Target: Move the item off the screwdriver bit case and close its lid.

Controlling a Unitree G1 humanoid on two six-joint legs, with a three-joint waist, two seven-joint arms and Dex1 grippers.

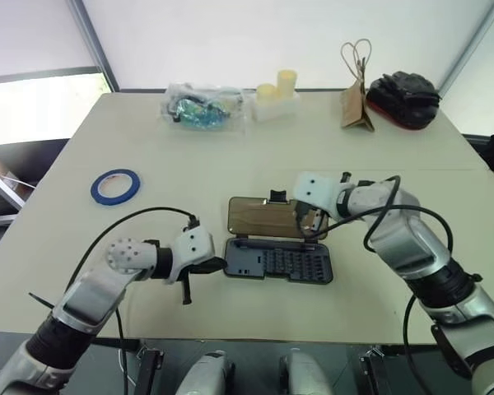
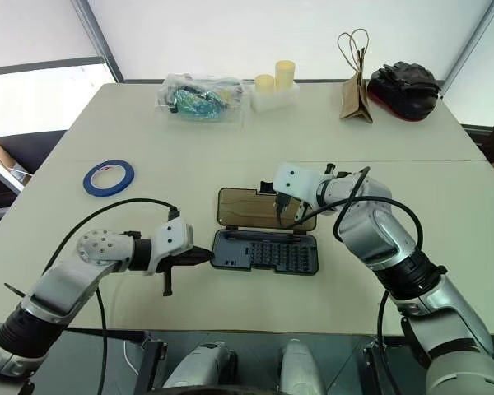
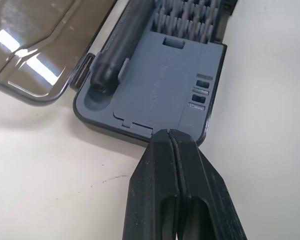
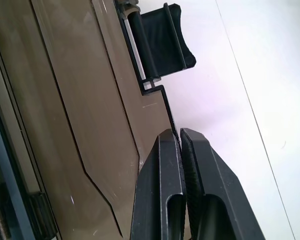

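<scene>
Tabletop seen from above; at the centre of the frame lies the flat rectangular dark grey plastic screwdriver bit case (image 1: 278,262), open, its rows of small bits exposed; its hinged smoky brown translucent lid (image 1: 262,216) lies folded back flat on the pale table (image 1: 230,156) just above it in the picture, a small black latch (image 4: 162,40) on its far long edge; the small flat ring of blue tape (image 1: 115,186) sits at the left of the frame, well apart from the case, so the clearing looks done and the closing remains.

The left gripper (image 1: 222,263) is pressed shut on nothing, its tip at the case's left end; the right gripper (image 4: 180,134), likewise shut and empty, has its tip at the lid's far edge beside the latch.

The lid looks light, stiff and smooth, likely slippery; a push from under its far long edge near the latch should swing it over; the light case may slide, so bracing its left end seems wise.
</scene>
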